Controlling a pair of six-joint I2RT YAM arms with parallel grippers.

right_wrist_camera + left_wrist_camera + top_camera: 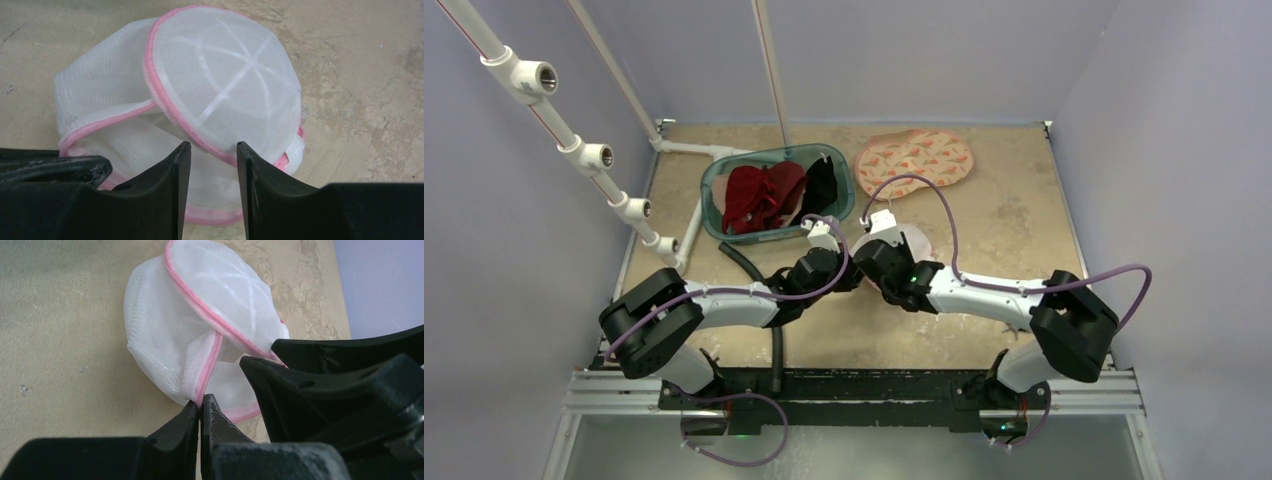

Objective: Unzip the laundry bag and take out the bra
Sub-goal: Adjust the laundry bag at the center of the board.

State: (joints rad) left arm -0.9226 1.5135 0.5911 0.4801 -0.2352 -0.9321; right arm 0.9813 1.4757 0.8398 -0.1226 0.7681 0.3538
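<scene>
The laundry bag (200,315) is a white mesh dome with pink zipper trim, lying on the tan table. Its round lid (225,75) is tilted up and the zipper seam gapes. My left gripper (200,404) is shut on the pink zipper edge at the bag's near side. My right gripper (213,146) is open, its jaws standing either side of the lid's pink rim without touching it. In the top view both grippers, left (849,265) and right (886,250), meet over the bag (916,243), which is mostly hidden. I cannot make out a bra inside the mesh.
A teal basket (714,200) with red and black clothes stands behind the left arm. A peach patterned cloth (914,160) lies at the back. A white pipe rack (574,140) runs along the left wall. A black hose (759,275) lies under the left arm.
</scene>
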